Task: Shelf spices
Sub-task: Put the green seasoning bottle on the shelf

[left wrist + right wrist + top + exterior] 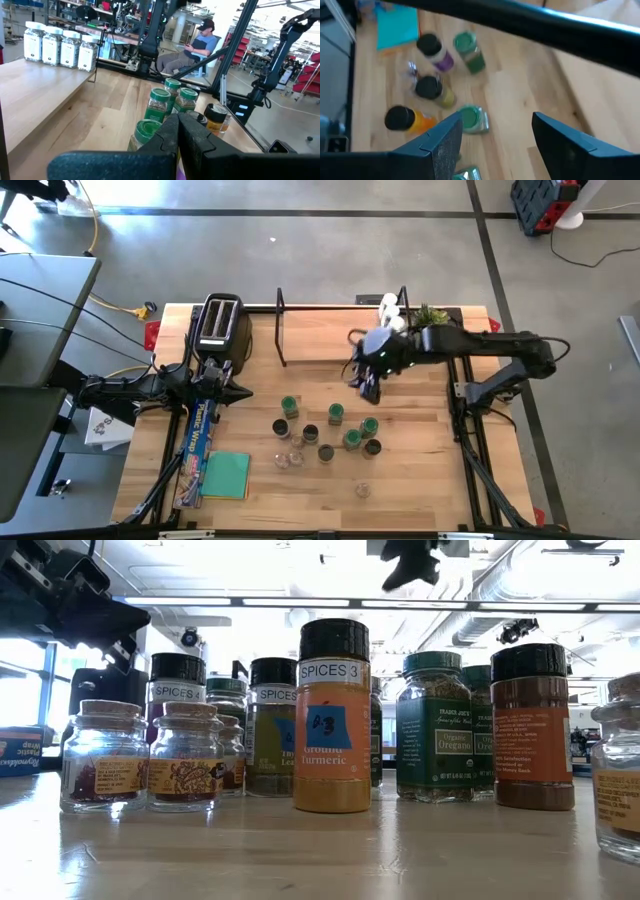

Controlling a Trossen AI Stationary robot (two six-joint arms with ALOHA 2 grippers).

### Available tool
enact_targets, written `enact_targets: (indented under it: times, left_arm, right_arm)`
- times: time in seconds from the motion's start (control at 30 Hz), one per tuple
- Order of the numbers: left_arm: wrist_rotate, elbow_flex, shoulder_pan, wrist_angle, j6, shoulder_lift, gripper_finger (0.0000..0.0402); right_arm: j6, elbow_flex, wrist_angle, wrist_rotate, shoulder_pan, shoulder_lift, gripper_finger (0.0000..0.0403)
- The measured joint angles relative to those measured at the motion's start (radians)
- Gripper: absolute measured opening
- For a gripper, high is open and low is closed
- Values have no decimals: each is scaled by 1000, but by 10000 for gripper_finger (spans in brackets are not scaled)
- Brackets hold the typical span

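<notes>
The spices (330, 430) stand in a loose cluster on the table's middle: small jars with green or dark lids and a few clear glass ones. In the low view they form a row around a yellow turmeric jar (331, 720). The shelf (320, 330) stands at the table's far side, and several white-lidded jars (60, 47) stand at its right end. My right gripper (495, 145) hangs open above the table between shelf and cluster, slanting down, with bare wood and green-lidded jars in view between its fingers. My left gripper (178, 130) rests shut at the table's left (235, 390).
A black-and-silver toaster (220, 325) stands at the far left. A plastic-wrap box (205, 435) and a teal pad (228, 473) lie at the near left. A small potted plant (432, 315) sits far right. A person (200, 42) sits beyond the table.
</notes>
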Motion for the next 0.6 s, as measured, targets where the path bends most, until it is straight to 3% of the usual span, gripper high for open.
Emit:
enact_targets:
  times: [0.33,0.6]
  left_arm:
    - [0,0,0,0,0,0,0]
    - [0,0,0,0,0,0,0]
  right_arm:
    - [-72,-3,40,-28,59,221,293]
    - [-79,-3,91,-26,65,348,298]
